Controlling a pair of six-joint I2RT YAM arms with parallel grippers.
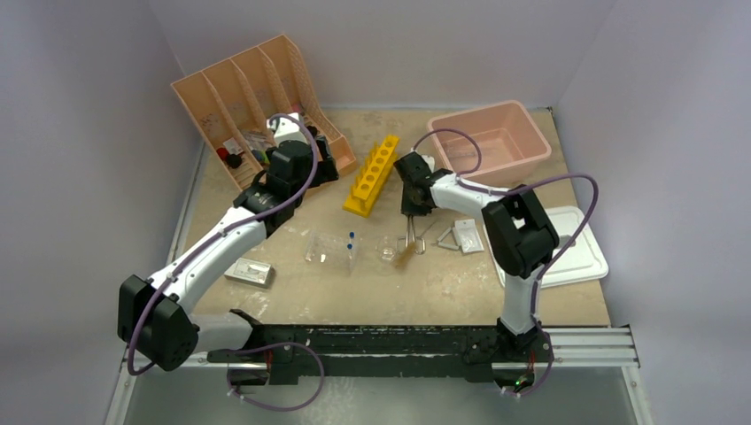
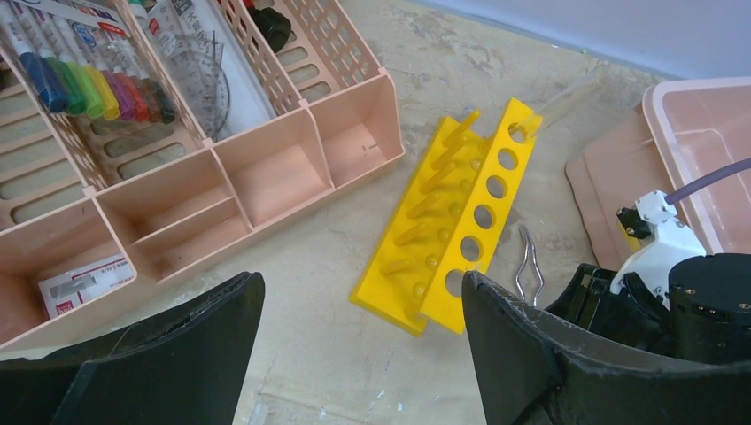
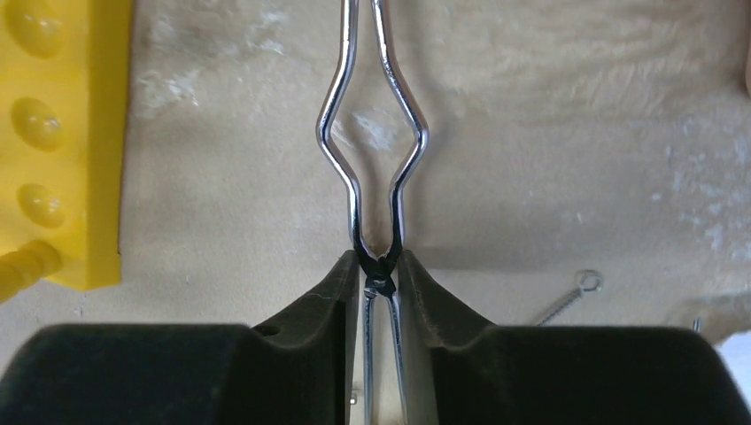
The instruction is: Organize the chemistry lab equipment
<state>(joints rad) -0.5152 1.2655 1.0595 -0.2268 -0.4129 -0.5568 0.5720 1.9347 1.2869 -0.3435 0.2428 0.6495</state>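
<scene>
The right gripper (image 3: 379, 266) had its fingers clamped on the metal tongs (image 3: 372, 159), pinching the two wire arms together at their narrow waist. In the overhead view the tongs (image 1: 412, 235) lay at the centre of the frame, just right of the yellow rack (image 1: 372, 174).

The hold looked risky. The pads met thin, round wire at one short spot, so on a lift the long tongs could swivel or slide out of the grip. The bowed end reached toward the top of the wrist frame, and a swing to the left could knock it against the rack's edge (image 3: 53, 133). The wire-handled brush (image 1: 406, 255) lay just beside the tongs and could be dragged along with them.

The left gripper (image 2: 359, 292) hung near the organizer with its fingers (image 2: 221, 310) wide apart and nothing between them.

The peach slotted organizer (image 1: 239, 88), at the upper left, held coloured markers (image 2: 80, 84) in one slot and a white label (image 2: 84, 283) in a front bin. Its other front bins looked bare. The pink tub (image 1: 487, 142), at the upper right, appeared empty (its white lid (image 1: 576, 252) lay apart, at the right edge). The rack's far end hole held a clear tube.
</scene>
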